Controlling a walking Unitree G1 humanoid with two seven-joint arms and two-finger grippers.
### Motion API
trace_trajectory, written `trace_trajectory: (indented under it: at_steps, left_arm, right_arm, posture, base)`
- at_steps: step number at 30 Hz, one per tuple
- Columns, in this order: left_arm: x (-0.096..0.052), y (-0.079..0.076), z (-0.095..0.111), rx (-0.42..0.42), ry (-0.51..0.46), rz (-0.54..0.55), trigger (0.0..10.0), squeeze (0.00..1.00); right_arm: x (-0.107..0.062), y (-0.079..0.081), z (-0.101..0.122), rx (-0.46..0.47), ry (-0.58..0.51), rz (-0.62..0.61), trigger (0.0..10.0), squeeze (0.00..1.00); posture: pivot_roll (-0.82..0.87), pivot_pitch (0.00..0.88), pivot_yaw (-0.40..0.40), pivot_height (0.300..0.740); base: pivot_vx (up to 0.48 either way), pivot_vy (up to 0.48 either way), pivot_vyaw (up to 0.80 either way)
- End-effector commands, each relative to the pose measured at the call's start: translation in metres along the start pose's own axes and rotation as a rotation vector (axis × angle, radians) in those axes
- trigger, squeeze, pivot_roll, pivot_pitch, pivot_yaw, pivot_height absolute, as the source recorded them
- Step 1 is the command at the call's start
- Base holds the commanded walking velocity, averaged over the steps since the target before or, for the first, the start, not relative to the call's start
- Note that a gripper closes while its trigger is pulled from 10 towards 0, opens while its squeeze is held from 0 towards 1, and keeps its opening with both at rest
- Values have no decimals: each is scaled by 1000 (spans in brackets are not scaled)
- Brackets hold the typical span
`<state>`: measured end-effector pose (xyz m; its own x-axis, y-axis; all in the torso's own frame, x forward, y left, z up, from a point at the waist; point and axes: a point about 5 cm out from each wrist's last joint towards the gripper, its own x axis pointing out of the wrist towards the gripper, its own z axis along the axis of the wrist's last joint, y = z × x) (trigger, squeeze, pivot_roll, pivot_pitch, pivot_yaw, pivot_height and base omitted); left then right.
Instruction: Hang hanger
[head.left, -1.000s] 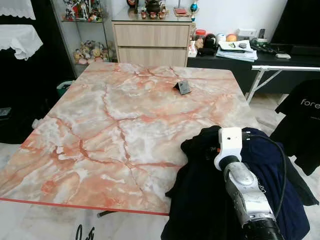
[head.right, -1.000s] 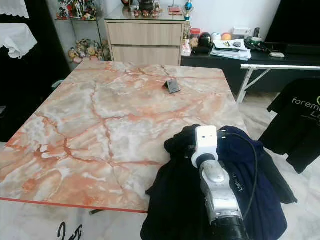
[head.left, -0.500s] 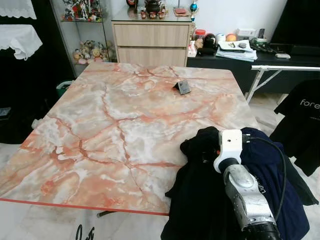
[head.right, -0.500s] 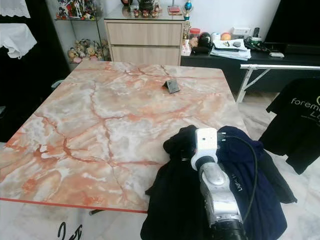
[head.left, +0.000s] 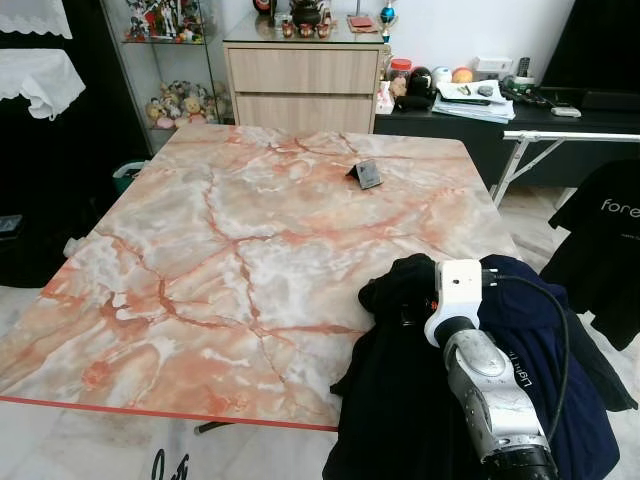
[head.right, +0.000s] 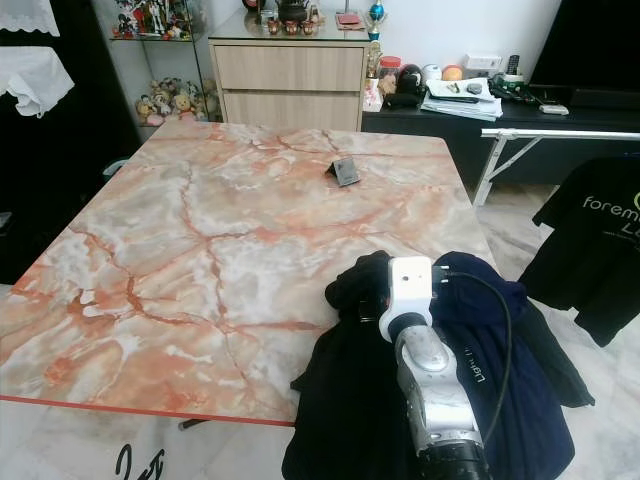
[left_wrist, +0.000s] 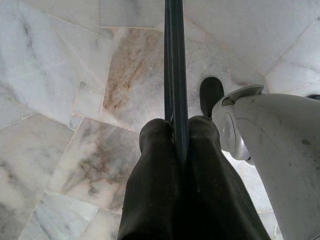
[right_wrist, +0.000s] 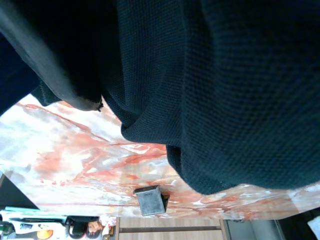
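While the right arm reaches forward over the near right corner of the marble surface (head.left: 230, 250), its white wrist housing sits on a heap of dark clothing (head.left: 400, 400) that drapes off that corner. The heap is a black garment (head.right: 345, 400) with a navy one (head.left: 540, 350) lying just beside it, farther from the surface's middle. The right end effector (head.left: 415, 312) is buried in the folds at the top of the heap; whether its fingers are spread or pressed together cannot be told, since black knit cloth (right_wrist: 225, 75) covers nearly everything in the right wrist view. Beyond the cloth, that view catches a small dark grey box (right_wrist: 151, 200) resting on the surface, well apart from the heap and toward the far edge (head.left: 368, 174).

Down at the robot's side, the left end effector (left_wrist: 177, 131) is pressed together on a thin dark hanger bar (left_wrist: 175, 60), which runs straight out between the two black fingers (left_wrist: 155, 165) over the pale marble floor tiles (left_wrist: 60, 75). Past the surface stands a wooden drawer cabinet (head.left: 300, 85), and another black shirt (head.right: 595, 240) hangs from a rail (head.right: 560, 133) beyond the heap.
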<state>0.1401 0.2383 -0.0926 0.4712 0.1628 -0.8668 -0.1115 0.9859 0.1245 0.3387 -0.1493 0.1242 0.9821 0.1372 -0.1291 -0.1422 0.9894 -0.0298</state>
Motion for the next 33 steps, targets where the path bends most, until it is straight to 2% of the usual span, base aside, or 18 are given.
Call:
trace_trajectory:
  at_steps: [1, 2, 28, 33]
  left_arm:
    - [-1, 2, -4, 18, 22, 3, 10000, 0]
    - [-1, 2, -4, 16, 21, 3, 10000, 0]
    - [-1, 2, -4, 9, 16, 2, 10000, 0]
    - [-1, 2, -4, 8, 16, 2, 10000, 0]
  right_arm:
    - [-2, 1, 2, -23, -14, 4, 10000, 584]
    - [-2, 2, 1, -29, -9, 5, 10000, 0]
    - [-4, 4, -2, -20, 10, 2, 10000, 0]
    - [-4, 4, -2, -20, 9, 5, 10000, 0]
  posture:
    - [-60, 40, 16, 740]
    - [-61, 40, 17, 740]
    - [-55, 49, 19, 740]
    - [-55, 49, 18, 740]
  base:
    - [0, 0, 0]
    - [0, 0, 0]
    - [0, 0, 0]
    - [-245, 0, 0]
